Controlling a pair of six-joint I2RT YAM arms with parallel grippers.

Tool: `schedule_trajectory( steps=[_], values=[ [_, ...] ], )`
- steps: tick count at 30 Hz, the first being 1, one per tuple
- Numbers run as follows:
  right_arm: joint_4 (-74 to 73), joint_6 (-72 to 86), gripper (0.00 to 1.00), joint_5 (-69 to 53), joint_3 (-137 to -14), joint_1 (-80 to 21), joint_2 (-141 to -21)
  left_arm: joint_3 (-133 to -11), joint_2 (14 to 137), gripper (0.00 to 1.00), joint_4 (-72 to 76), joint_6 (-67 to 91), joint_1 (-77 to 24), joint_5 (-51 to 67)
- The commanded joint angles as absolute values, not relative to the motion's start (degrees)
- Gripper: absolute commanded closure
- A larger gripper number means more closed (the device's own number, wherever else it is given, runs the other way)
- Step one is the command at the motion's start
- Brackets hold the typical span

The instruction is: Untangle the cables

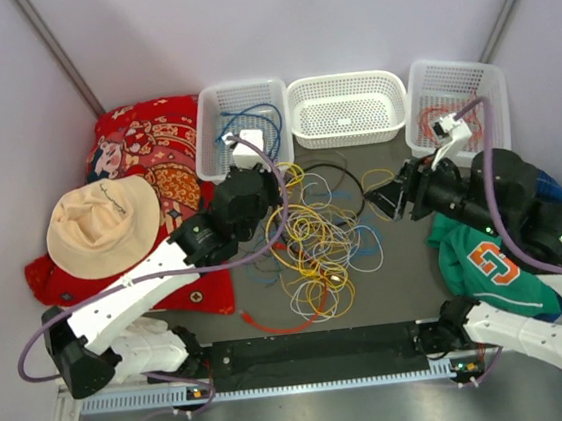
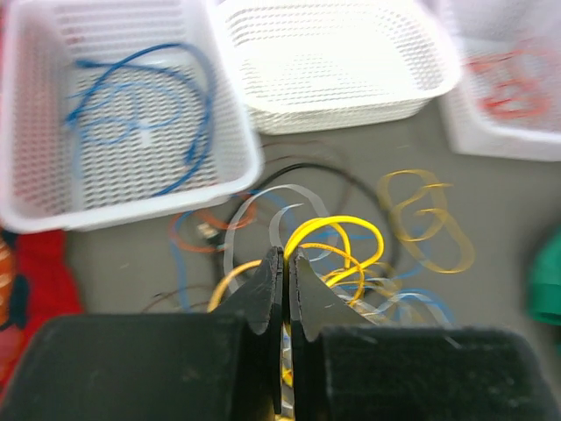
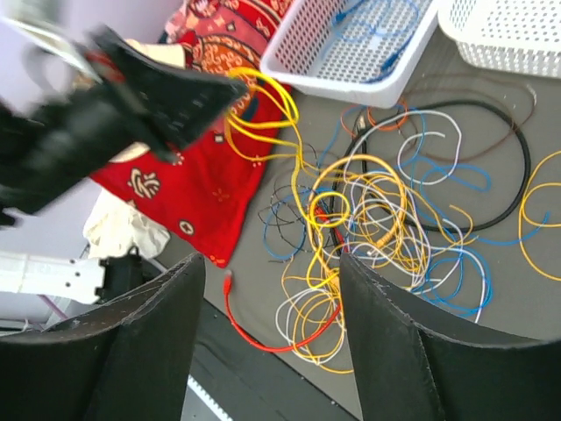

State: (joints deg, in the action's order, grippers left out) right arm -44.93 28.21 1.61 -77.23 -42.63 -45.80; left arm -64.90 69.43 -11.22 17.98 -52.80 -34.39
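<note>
1. The middle basket, white and perforated, sits at the far side of the table between two like it.
2. The cables lie in a loose tangle on the grey table, just in front of the middle basket. They are mostly yellow and white loops, with thin blue and black strands mixed in.
3. A black cable curves round the part of the pile nearest the middle basket.
4. A red cable lies on the side of the pile away from the middle basket, towards the arm bases.
5. The left basket, just left of the middle basket, holds a blue cable.
6. The right basket, just right of the middle basket, holds a red-orange cable.
7. The left claw hangs in front and to the left of the middle basket, over the pile's left edge. Its fingers are pressed together on a yellow cable that rises from the pile to its tip.
8. The right claw hovers in front and to the right of the middle basket, with its fingers spread wide and nothing between them.
9. A red patterned cloth with a tan hat on it lies well left of the middle basket.
10. A green shirt lies to the right and nearer the bases.
</note>
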Motion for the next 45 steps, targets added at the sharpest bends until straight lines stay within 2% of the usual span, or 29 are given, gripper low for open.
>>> schedule_trajectory(
  steps=[1, 8, 20, 23, 26, 27, 29, 30, 33, 34, 35, 37, 40, 41, 45],
  values=[
    [-35.8, 29.6, 0.37, 0.2, -73.7, -43.2, -47.2, -71.0, 66.6, 1.00, -10.0, 22.1, -53.0, -20.2],
    [-28.0, 29.2, 0.38, -1.6, -72.1, -43.2, -52.3, -75.1, 68.4, 1.00, -10.4, 24.9, -53.0, -11.3],
    [-23.2, 26.3, 0.42, 4.6, -72.3, -43.2, -58.9, -75.0, 68.6, 1.00, -10.5, 26.4, -53.1, -8.4],
    [-22.6, 25.9, 0.51, 5.4, -71.8, -43.2, -60.2, -74.9, 68.4, 1.00, -10.6, 26.5, -53.1, -8.0],
    [-22.7, 25.8, 0.67, 6.3, -71.5, -43.2, -60.7, -74.7, 67.9, 1.00, -10.9, 26.5, -53.1, -8.0],
    [-22.6, 25.8, 0.77, 6.5, -71.5, -43.2, -60.7, -74.5, 67.8, 1.00, -10.8, 26.5, -53.1, -8.2],
    [-22.3, 25.9, 0.87, 6.9, -71.1, -43.2, -60.3, -74.3, 67.5, 1.00, -10.9, 26.3, -53.1, -8.9],
    [-22.5, 26.0, 0.97, 6.9, -71.1, -43.2, -59.8, -73.9, 67.2, 1.00, -11.2, 26.1, -53.1, -9.5],
    [-23.6, 26.3, 1.00, 6.9, -71.6, -43.2, -58.4, -73.6, 66.8, 1.00, -12.6, 26.3, -53.1, -13.3],
    [-24.0, 26.3, 1.00, 7.0, -72.0, -43.2, -57.2, -73.6, 66.8, 0.75, -13.4, 26.6, -53.1, -14.8],
    [-24.5, 26.3, 1.00, 7.1, -72.5, -43.2, -56.7, -73.5, 66.5, 0.56, -14.0, 27.0, -53.1, -17.9],
    [-26.6, 26.1, 1.00, 7.5, -74.5, -43.2, -55.4, -72.5, 66.0, 0.29, -14.6, 27.7, -53.1, -20.6],
    [-29.4, 25.8, 1.00, 7.6, -77.7, -43.2, -54.5, -68.8, 63.8, 0.17, -11.4, 27.9, -53.1, -22.8],
    [-30.0, 25.7, 1.00, 7.5, -78.4, -43.2, -54.5, -66.7, 62.5, 0.01, -10.6, 28.2, -53.1, -23.5],
    [-32.4, 25.8, 1.00, 7.3, -82.5, -43.2, -54.3, -60.8, 59.2, 0.01, -4.4, 28.0, -53.1, -23.2]
  ],
)
